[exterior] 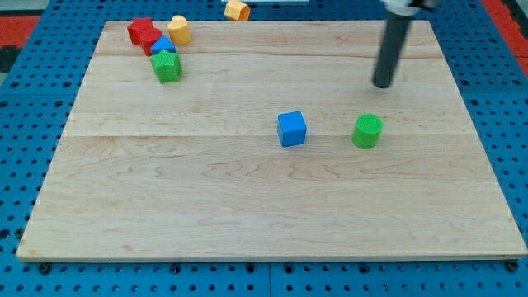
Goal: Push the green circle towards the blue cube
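Note:
The green circle [367,131], a short green cylinder, stands on the wooden board [247,206] right of centre. The blue cube [291,129] sits to its left with a clear gap between them. My tip [383,85] is the lower end of a dark rod coming down from the view's top right. It is above the green circle in the view and slightly to its right, not touching it.
A cluster at the view's top left holds a red block [143,33], a yellow block [178,30], a small blue block [162,45] and a green block [167,66]. Another yellow block [237,10] lies beyond the board's top edge. Blue pegboard surrounds the board.

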Controlling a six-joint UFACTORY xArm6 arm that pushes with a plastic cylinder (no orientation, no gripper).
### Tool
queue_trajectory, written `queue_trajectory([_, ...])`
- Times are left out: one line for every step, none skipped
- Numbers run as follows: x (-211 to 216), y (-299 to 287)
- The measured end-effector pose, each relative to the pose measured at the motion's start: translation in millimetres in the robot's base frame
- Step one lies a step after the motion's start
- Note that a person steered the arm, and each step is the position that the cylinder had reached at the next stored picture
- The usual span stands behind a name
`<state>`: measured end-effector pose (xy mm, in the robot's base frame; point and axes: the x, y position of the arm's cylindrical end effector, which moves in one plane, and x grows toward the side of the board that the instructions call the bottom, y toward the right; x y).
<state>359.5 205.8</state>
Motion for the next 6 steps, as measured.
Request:
queue_trajectory([55, 28])
queue_trajectory([63, -14])
queue_trajectory([72, -93])
queue_trajectory([72, -120])
queue_trajectory([72, -120])
queue_trajectory([72, -93])
